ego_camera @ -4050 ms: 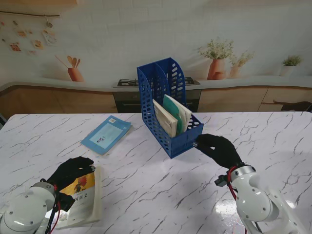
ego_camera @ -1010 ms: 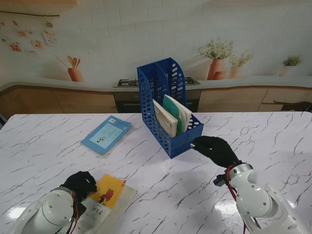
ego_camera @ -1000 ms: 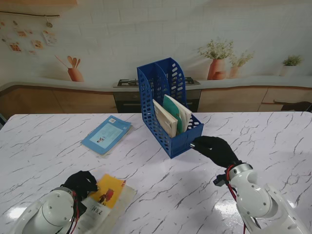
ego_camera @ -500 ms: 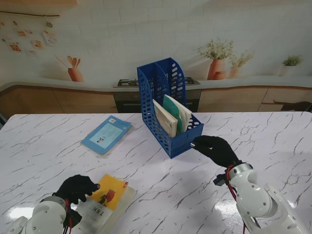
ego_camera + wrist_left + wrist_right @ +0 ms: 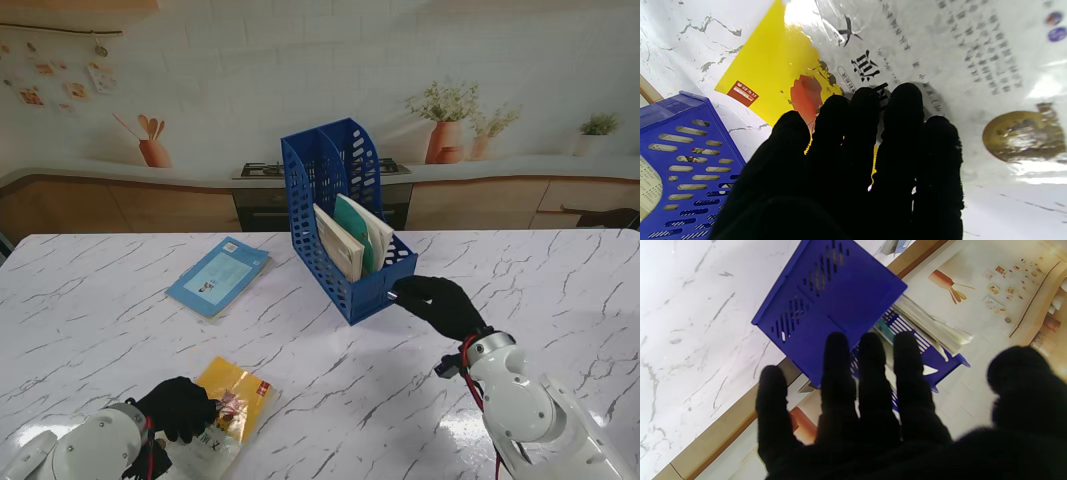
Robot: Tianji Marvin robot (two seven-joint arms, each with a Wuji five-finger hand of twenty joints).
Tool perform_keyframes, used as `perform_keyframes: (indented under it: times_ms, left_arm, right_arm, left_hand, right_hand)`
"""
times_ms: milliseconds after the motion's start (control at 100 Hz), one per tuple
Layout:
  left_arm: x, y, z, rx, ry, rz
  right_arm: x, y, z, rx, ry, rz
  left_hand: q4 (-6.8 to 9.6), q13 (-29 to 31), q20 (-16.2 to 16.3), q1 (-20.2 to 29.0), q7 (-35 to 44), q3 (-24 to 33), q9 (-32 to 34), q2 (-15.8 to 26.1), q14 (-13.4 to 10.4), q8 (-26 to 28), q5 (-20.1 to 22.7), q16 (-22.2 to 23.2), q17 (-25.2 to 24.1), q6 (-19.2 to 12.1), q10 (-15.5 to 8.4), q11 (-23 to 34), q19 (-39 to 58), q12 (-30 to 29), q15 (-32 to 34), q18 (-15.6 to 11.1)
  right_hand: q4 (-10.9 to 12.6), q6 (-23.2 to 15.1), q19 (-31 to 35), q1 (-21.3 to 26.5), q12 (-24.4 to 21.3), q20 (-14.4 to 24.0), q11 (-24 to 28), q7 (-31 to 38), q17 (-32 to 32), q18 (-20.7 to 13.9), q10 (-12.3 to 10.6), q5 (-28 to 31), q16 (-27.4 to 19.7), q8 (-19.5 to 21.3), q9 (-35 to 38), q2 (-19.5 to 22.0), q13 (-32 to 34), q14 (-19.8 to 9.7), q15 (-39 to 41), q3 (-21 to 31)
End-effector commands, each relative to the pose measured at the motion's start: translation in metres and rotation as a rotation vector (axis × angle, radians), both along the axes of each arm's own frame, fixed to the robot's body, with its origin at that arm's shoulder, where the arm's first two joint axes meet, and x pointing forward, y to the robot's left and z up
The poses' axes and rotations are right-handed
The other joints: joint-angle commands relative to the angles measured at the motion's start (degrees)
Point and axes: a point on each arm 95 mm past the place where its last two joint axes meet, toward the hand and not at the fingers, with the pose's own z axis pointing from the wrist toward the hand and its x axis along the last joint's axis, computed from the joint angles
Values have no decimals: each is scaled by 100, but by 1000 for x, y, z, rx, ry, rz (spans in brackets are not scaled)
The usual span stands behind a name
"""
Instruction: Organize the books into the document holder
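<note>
Both hands are wearing black fabric gloves: left hand (image 5: 178, 407), right hand (image 5: 441, 305). Forearm shells are showing glossy white, rounded, bulbous. Red and black cables are running at each wrist, beside a silver metal cuff.

On the white marble worktop (image 5: 330, 400), the blue plastic document holder (image 5: 345, 225) stands far from me at centre with three books in it, the light blue book (image 5: 218, 276) lies to its left, and the yellow-covered book (image 5: 225, 410) lies near me at left.

white marble table (image 5: 560, 270) | backdrop: potted plants (image 5: 447, 120), stove (image 5: 262, 170), wooden cabinets (image 5: 120, 205)
</note>
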Motion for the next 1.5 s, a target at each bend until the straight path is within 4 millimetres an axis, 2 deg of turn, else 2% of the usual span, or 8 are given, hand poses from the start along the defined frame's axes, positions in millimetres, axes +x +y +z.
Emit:
perform_keyframes:
  times_ms: [0, 60, 210, 610, 700, 750, 890, 1490]
  left_arm:
    - [-1, -1, -11, 21, 27, -48]
    - [3, -2, -14, 19, 32, -55]
    - [10, -3, -21, 7, 29, -55]
    - [31, -10, -34, -53, -14, -79]
    - [37, -11, -37, -51, -30, -102]
    - [41, -13, -39, -71, -40, -103]
    - [47, -16, -42, -72, -47, -123]
    - [67, -27, -51, -126, -122, -111]
  right_arm:
    - [-2, 3, -1, 13, 2, 4]
    - [-2, 3, -1, 12, 4, 3]
    - [-2, 3, 0, 8, 5, 5]
    - [-4, 2, 1, 3, 0, -4]
    - [-5, 1, 1, 0, 0, -8]
    - [-6, 0, 0, -2, 1, -12]
    - [-8, -2, 0, -5, 4, -20]
    - [-11, -1, 2, -14, -4, -23]
  left_hand:
    - [125, -734, 23, 199, -128, 30, -448, 339, 35, -102, -22, -365, -296, 194, 171, -794, -214, -390, -1000, 8]
    - [120, -927, 97, 262, -229, 21, -583, 331, 7, -108, -40, -376, -603, 196, 166, -844, -405, -397, -1128, -26]
    - [112, -1110, 185, 298, -321, 23, -700, 346, -166, -123, -36, -377, -901, 155, 81, -869, -586, -394, -1230, -171]
    - [103, -1258, 313, 364, -341, 16, -785, 277, -333, -116, -28, -367, -1263, 77, -8, -834, -775, -364, -1310, -325]
    - [99, -1250, 287, 352, -286, 4, -792, 260, -435, -87, -53, -376, -1405, 8, -98, -815, -946, -353, -1338, -520]
    - [102, -1277, 286, 388, -266, 26, -790, 226, -418, -86, -27, -383, -1477, 19, -77, -815, -995, -353, -1360, -522]
    - [95, -1276, 291, 382, -212, 23, -801, 213, -511, -71, -32, -387, -1477, -61, -173, -790, -1040, -339, -1377, -590]
    - [119, -1185, 293, 332, -89, 160, -731, 41, -518, -105, -5, -392, -1380, -107, -192, -764, -1106, -332, -1382, -622]
  right_hand:
    - [78, -66, -67, 71, 12, -55, -56, 83, -96, -348, -62, 80, 104, -9, 29, 88, 86, -5, 79, -88]
    - [78, -72, -86, 80, 14, -66, -53, 76, -108, -350, -57, 62, 103, -11, 16, 96, 68, -18, 73, -95]
    - [79, -72, -123, 96, 12, -88, -57, 64, -131, -376, -60, 31, 100, -13, -30, 112, 35, -17, 58, -116]
    - [83, -112, -159, 68, 2, -102, -66, 77, -135, -358, -76, 63, 93, -3, 20, 73, 64, -5, 45, -138]
    - [82, -116, -149, 56, -1, -95, -72, 82, -122, -352, -80, 80, 94, -2, 46, 59, 90, 10, 50, -130]
    - [82, -127, -139, 49, -1, -90, -74, 85, -112, -338, -74, 92, 96, -2, 57, 48, 106, 4, 55, -126]
    - [81, -125, -111, 39, 0, -77, -77, 92, -99, -326, -80, 116, 101, -5, 92, 43, 137, 3, 67, -107]
    - [79, -78, -112, 87, 14, -99, -66, 66, -118, -368, -72, 42, 103, -21, -13, 120, 47, -22, 56, -124]
